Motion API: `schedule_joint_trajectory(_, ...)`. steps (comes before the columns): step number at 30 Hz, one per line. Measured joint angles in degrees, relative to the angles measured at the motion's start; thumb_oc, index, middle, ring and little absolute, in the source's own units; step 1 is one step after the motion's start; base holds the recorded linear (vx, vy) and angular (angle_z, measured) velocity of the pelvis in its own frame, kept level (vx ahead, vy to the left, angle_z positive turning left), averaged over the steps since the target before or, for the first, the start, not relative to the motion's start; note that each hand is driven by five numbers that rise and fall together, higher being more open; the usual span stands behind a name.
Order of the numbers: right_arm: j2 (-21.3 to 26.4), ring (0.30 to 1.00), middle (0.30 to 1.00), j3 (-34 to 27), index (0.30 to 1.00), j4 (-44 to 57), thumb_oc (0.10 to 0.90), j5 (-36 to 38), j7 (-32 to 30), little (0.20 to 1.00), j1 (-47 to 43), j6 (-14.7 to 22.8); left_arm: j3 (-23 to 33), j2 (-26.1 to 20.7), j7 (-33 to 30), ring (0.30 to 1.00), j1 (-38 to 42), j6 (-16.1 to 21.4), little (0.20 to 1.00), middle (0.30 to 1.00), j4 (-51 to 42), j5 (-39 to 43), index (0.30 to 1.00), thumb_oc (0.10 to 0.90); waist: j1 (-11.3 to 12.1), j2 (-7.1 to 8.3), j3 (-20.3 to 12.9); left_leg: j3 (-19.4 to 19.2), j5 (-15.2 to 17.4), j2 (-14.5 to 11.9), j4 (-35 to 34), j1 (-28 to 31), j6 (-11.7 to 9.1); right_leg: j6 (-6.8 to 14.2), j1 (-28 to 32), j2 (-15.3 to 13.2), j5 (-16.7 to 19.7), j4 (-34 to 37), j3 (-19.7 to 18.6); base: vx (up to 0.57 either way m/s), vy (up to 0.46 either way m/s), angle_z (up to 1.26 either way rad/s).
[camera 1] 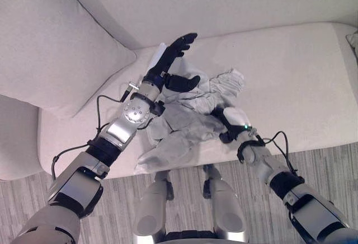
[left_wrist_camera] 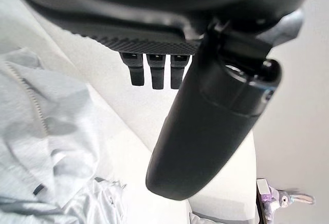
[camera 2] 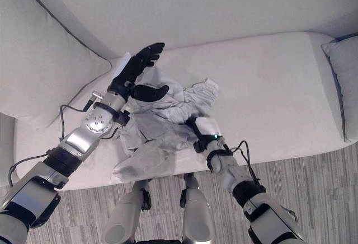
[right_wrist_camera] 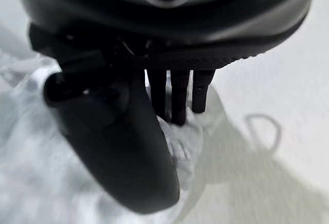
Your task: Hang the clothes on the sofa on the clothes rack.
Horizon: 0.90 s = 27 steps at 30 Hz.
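One garment (camera 1: 190, 115) between both hands.

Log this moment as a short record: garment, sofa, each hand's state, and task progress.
garment: pale grey garment, crumpled on the seat near the front edge
sofa: light sofa, large cushion at the robot's left
left hand: left hand raised above the garment's far side, fingers straight, holding nothing
right hand: right hand down on the garment's near right part, fingers into the cloth; grip cannot be told
progress: garment not yet lifted from the sofa
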State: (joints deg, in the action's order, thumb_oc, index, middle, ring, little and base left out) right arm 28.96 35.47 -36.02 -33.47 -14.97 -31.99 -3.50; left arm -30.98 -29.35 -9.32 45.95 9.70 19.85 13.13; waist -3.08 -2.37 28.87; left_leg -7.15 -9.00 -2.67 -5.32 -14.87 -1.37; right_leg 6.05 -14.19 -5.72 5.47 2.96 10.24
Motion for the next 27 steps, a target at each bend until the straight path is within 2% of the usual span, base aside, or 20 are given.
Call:
schedule_joint_trajectory(4, 0.6, 0.300, 0.300, -0.7, 0.300, 2.1, 0.400, 0.1, 0.5, 0.300, 2.2, 0.2, 0.4, -1.6, -0.9, 0.900, 0.7, 0.1, 0.900, 0.900, 0.0, -0.1, 0.900, 0.800, 0.5, 0.08, 0.0, -0.2, 0.0, 0.0, 0.0, 0.2, 0.0, 0.0, 0.1, 0.0, 0.0, 0.1, -0.1, 0.03, -0.010, -0.02)
schedule_joint_trajectory(6, 2.7, 0.300, 0.300, -4.9, 0.300, 9.6, 0.400, 0.6, 1.0, 0.300, 9.0, 1.5, 0.5, -2.7, -1.0, 0.900, 0.3, 0.0, 0.900, 0.900, 0.0, -0.3, 0.900, 0.800, 0.7, 0.09, 0.1, -0.4, 0.0, 0.1, 0.0, 0.8, 0.0, 0.0, 0.6, -0.1, 0.0, 0.1, -0.3, 0.00, 0.000, 0.00)
schedule_joint_trajectory(8, 3.8, 0.300, 0.300, -7.3, 0.300, 12.4, 0.400, 1.4, 1.2, 0.300, 12.4, 1.7, 0.9, -3.1, -1.1, 0.900, -0.6, 0.0, 0.900, 0.900, 0.0, -0.4, 0.900, 0.800, 0.3, 0.28, 0.2, -0.4, 0.0, 0.3, 0.0, 2.0, 0.0, 0.0, 1.8, -0.2, 0.0, 0.1, -0.3, 0.01, -0.035, 0.01)
schedule_joint_trajectory(9, 5.3, 0.300, 0.300, -12.1, 0.300, 16.4, 0.400, 3.7, 1.3, 0.300, 16.9, 2.9, 1.9, -3.2, -1.1, 0.900, -2.0, 0.0, 0.900, 0.900, -0.2, -1.1, 0.900, 0.800, -0.4, 0.30, 0.2, -0.4, 0.0, 0.6, 0.0, 3.0, 0.0, 0.0, 3.0, -0.3, 0.0, 0.2, -0.3, 0.00, -0.045, 0.03)
schedule_joint_trajectory(11, 5.6, 0.300, 0.300, -16.8, 0.300, 18.8, 0.400, 5.9, 0.6, 0.300, 19.4, 2.9, 2.5, -3.5, -1.2, 0.900, -2.9, 0.0, 0.900, 0.900, -0.2, -2.7, 0.900, 0.800, -0.7, 0.58, 0.0, -0.3, 0.0, 0.7, 0.0, 3.4, 0.0, 0.0, 3.7, -0.4, 0.0, 0.8, -0.3, -0.02, -0.048, 0.03)
schedule_joint_trajectory(12, 6.7, 0.300, 0.300, -19.2, 0.300, 18.8, 0.400, 8.2, 0.6, 0.300, 20.0, 3.1, 2.7, -3.7, -1.2, 0.900, -3.2, 0.0, 0.900, 0.900, -0.2, -3.0, 0.900, 0.800, -1.6, 0.82, 0.0, -0.3, 0.0, 0.6, 0.0, 3.3, 0.0, 0.0, 3.7, -0.2, 0.0, 0.9, -0.3, -0.03, -0.038, 0.03)
schedule_joint_trajectory(15, 7.7, 0.300, 0.300, -23.2, 0.300, 18.6, 0.400, 12.0, 0.4, 0.300, 20.2, 3.4, 2.4, -3.7, -0.7, 0.900, -5.1, 0.0, 0.900, 0.900, 0.0, -5.8, 0.900, 0.800, -2.1, 0.91, 0.0, -0.4, 0.1, 0.3, 0.0, 3.2, -0.1, 0.3, 3.3, -0.1, 0.4, 0.9, -0.8, -0.02, -0.017, -0.08)
schedule_joint_trajectory(18, 7.9, 0.300, 0.300, -24.8, 0.300, 18.7, 0.400, 14.6, 0.4, 0.300, 20.1, 4.3, 2.2, -4.0, -0.2, 0.900, -6.1, -0.1, 0.900, 0.900, 0.6, -8.6, 0.900, 0.800, -2.5, 0.96, 0.0, -1.0, 0.1, 0.1, 0.0, 1.6, -0.1, 0.6, 1.0, 0.0, 1.0, 0.6, -1.9, -0.03, -0.015, -0.17)
schedule_joint_trajectory(23, 7.6, 0.300, 0.300, -23.0, 0.300, 18.8, 0.400, 17.0, 0.5, 0.300, 19.6, 5.2, -1.2, -4.1, 0.3, 0.900, -5.0, -0.6, 0.900, 0.900, 6.0, -12.0, 0.900, 0.800, -4.2, 1.20, 0.1, -3.0, -0.4, 0.5, 0.0, -0.8, 0.3, 1.1, -2.8, -0.2, 2.3, 0.2, -3.9, -0.02, -0.003, -0.20)
schedule_joint_trajectory(27, 7.3, 0.300, 0.300, -21.7, 0.300, 21.2, 0.400, 18.4, 0.5, 0.300, 20.3, 6.2, -3.1, -4.0, 1.3, 0.900, -2.6, -1.4, 0.900, 0.900, 8.4, -16.1, 0.900, 0.800, -5.4, 2.13, 0.7, -4.3, -0.4, 0.5, 0.0, -2.6, 0.4, 1.1, -5.2, -0.2, 2.8, 0.2, -5.2, 0.00, -0.023, -0.17)
